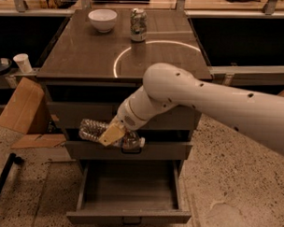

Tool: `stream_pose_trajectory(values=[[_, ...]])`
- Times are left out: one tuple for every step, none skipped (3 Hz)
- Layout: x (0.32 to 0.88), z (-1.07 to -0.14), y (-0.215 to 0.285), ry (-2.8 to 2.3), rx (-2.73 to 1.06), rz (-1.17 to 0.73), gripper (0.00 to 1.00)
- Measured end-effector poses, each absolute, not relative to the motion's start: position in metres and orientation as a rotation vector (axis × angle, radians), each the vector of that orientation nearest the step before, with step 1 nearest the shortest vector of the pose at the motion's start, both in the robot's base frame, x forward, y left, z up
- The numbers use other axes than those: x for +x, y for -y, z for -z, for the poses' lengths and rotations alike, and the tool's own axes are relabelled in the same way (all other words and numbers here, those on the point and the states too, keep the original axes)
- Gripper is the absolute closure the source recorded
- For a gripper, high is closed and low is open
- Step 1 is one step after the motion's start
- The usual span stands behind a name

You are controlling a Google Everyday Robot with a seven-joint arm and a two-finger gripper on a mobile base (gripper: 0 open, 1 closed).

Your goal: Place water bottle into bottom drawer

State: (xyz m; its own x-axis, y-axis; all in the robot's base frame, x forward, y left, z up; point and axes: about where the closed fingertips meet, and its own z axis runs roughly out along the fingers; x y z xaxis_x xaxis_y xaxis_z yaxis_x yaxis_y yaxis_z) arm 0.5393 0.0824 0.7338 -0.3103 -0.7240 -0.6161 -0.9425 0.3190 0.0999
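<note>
The water bottle [92,131] is clear and crinkled and lies on its side, cap end to the right near the middle drawer's handle. My gripper [112,133] is shut on the water bottle around its middle and holds it in the air in front of the cabinet's middle drawer, above the bottom drawer [129,217]. The bottom drawer is pulled open; its grey inside shows nothing in it. My white arm comes in from the right.
On the cabinet top [83,52] stand a white bowl [102,19] and a silver-green can [138,24]. A cardboard piece [21,107] leans at the cabinet's left, with a white cup [23,62] on a ledge behind. Speckled floor lies to the right.
</note>
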Motion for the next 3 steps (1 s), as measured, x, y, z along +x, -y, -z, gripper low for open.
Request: stream_pose_trajectory(values=[[0.522,-0.683,-0.081,-2.177,-1.406,-0.750,1.00],[0.520,-0.674,-0.081,-2.188,-1.397,-0.770,1.00],[0.520,-0.672,-0.081,-2.189,-1.401,-0.772,1.00]])
